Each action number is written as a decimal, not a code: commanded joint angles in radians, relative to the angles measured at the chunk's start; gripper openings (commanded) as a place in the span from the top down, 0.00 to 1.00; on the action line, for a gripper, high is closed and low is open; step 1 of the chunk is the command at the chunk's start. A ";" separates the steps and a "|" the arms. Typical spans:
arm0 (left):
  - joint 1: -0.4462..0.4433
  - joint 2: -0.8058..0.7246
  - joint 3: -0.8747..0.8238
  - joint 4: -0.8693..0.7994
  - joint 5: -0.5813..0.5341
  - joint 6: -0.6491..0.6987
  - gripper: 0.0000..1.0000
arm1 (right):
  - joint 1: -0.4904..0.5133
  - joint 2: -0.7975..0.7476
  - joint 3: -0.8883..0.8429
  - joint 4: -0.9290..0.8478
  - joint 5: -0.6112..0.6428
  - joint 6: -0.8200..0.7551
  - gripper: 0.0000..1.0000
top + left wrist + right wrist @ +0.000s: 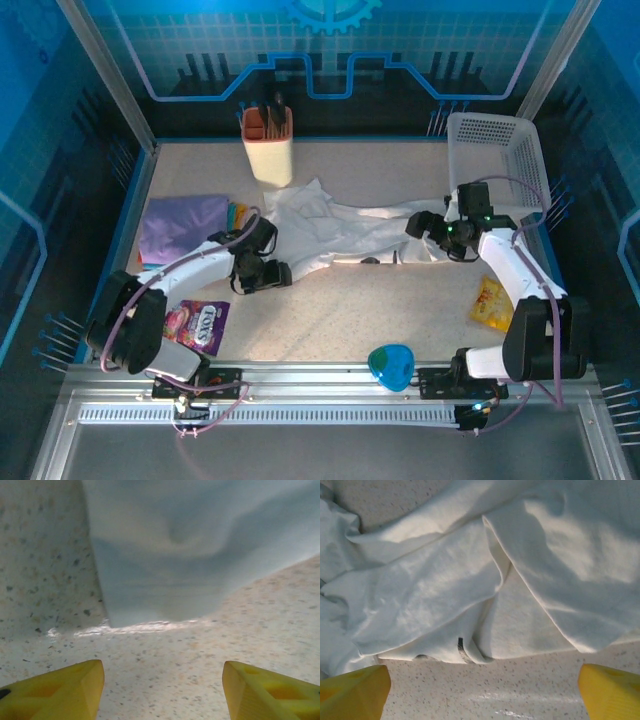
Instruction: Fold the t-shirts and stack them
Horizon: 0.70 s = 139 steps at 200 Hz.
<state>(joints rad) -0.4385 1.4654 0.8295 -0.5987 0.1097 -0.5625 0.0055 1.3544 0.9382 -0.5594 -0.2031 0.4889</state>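
The big white t-shirt [340, 225] lies crumpled in the middle of the desk [400, 310], spread out between the two arms. The left tool [162, 690] is open. Its yellow fingers [60, 692] are wide apart over bare desk, and the shirt's edge is just ahead. The right tool [485, 692] is open too, with bare desk between its tips and the shirt's folds right in front. A folded purple shirt [180, 228] sits at the left side of the desk, with an orange-edged one [237, 213] just beside it.
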 commanded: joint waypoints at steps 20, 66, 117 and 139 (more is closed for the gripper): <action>0.001 0.117 0.011 0.178 -0.022 -0.044 0.36 | 0.004 -0.068 -0.098 -0.030 0.090 0.004 0.09; 0.001 0.229 0.087 0.198 -0.042 -0.019 0.54 | 0.002 -0.080 -0.133 -0.050 0.191 -0.020 0.13; 0.001 0.140 0.121 0.086 -0.084 0.007 0.98 | 0.013 0.026 -0.097 0.002 0.234 -0.044 0.40; 0.002 0.084 0.141 0.039 -0.061 0.011 1.00 | 0.043 0.098 -0.066 0.023 0.246 -0.041 0.49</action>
<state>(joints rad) -0.4332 1.6253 0.9264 -0.5438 0.0311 -0.5697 0.0101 1.3865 0.8253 -0.5690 0.0082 0.4522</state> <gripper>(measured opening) 0.066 0.528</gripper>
